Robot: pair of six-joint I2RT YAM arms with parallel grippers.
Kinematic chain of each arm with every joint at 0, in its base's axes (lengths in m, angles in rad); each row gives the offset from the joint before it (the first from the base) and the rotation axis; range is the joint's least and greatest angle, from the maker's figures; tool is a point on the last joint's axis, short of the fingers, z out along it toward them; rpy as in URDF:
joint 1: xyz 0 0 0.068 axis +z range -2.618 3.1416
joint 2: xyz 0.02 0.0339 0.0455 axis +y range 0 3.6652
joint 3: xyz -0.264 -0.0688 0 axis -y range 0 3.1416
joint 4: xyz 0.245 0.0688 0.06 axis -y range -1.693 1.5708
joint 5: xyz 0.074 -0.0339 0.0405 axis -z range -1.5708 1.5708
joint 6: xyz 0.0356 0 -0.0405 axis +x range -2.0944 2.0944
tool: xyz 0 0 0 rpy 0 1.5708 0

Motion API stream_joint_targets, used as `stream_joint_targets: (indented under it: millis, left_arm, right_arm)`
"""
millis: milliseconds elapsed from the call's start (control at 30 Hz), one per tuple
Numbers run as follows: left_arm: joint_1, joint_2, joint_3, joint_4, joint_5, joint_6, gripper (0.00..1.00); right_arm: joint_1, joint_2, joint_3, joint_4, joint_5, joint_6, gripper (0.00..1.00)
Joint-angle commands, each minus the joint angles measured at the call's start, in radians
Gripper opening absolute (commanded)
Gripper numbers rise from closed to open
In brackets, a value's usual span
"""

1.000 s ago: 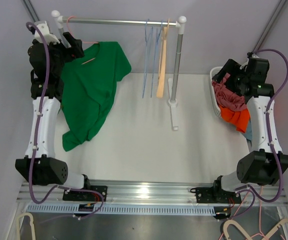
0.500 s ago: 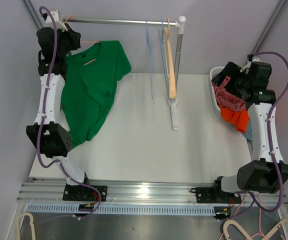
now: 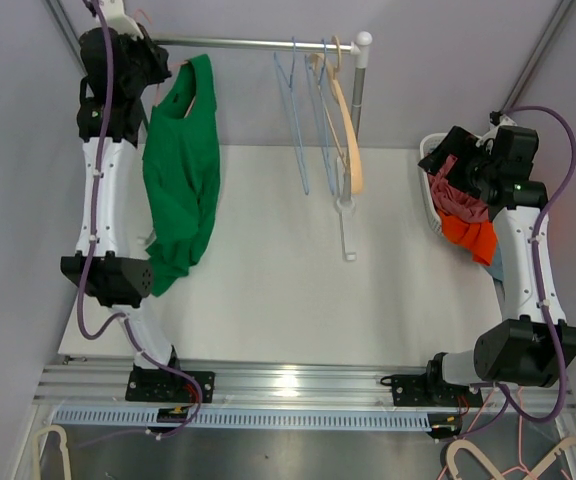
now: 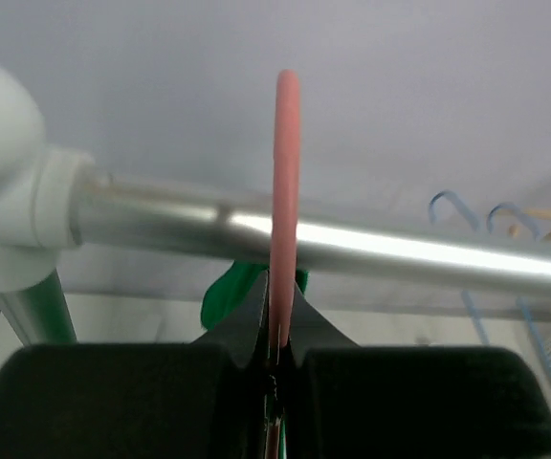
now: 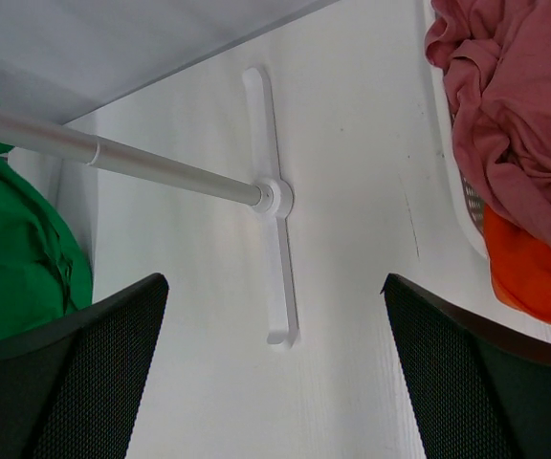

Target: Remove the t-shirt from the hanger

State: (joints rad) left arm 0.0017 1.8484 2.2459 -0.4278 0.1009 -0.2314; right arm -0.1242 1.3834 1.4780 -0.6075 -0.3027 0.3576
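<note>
The green t-shirt (image 3: 181, 170) hangs on a pink hanger at the left end of the metal rail (image 3: 258, 44), its lower part drooping towards the table. My left gripper (image 3: 160, 70) is up at the rail and shut on the pink hanger's hook (image 4: 286, 191), which curves over the rail (image 4: 400, 251); a bit of green cloth (image 4: 228, 292) shows behind the jaws. My right gripper (image 3: 450, 152) stands open at the right, above the basket, with nothing between its fingers (image 5: 75, 354). The right wrist view catches the t-shirt (image 5: 27, 258) at its left edge.
Two blue hangers (image 3: 303, 120) and a wooden one (image 3: 346, 130) hang bare on the rail near the rack's post (image 3: 354, 120). The rack's foot (image 5: 277, 239) lies on the white table. A white basket (image 3: 431, 205) at the right holds pink and orange clothes (image 3: 468, 225).
My left gripper has shut on the pink hanger's hook and moved sideways. The t-shirt has turned from spread flat to hanging narrow. The bare hangers have swung right.
</note>
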Motion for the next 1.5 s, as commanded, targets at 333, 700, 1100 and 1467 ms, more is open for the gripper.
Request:
stream_joint_targets:
  millis: [333,700,1100,1467]
  left_arm:
    - [-0.187,-0.028,0.043,-0.023,-0.173,-0.108,0.01]
    - [-0.338,-0.021,0.050,-0.043,-0.246,-0.080,0.01]
    - [-0.545,-0.307,-0.168,0.018,-0.690,-0.048,0.01]
    - [-0.554,-0.071,0.123,0.035,-0.679,0.170,0.01]
  right_arm:
    - [0.015,-0.084,-0.031,0.018,-0.033,0.009,1.00]
    - [0.057,-0.159,-0.024,0.020,-0.186,-0.067,0.99]
    - [0.663,-0.351,-0.074,0.265,-0.282,-0.167,0.99]
    - [1.031,-0.172,-0.125,0.426,-0.075,-0.184,0.99]
